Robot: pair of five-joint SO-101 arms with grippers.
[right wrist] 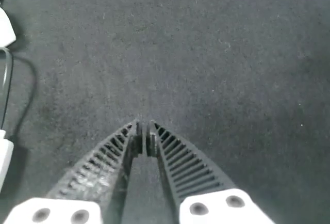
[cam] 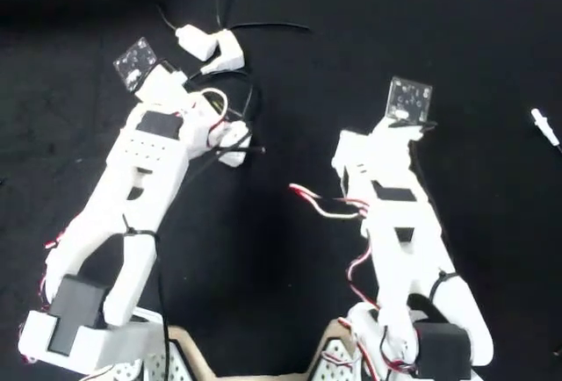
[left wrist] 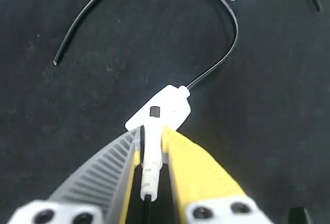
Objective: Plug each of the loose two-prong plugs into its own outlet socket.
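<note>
Black cloth table (cam: 290,65) | left gripper (left wrist: 151,133) clamped on white plastic plug (left wrist: 148,172), nose touching white socket block (left wrist: 161,111), apparently aligned for insertion | right gripper (right wrist: 143,131) pressed together, empty.

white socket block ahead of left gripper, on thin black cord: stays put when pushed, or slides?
Probably slides: the socket looks small and light, lying loose on the black cloth with nothing visibly bracing it. Its thin cord curves freely, so it likely gives little resistance. The plug in the left gripper may just shove it.
</note>
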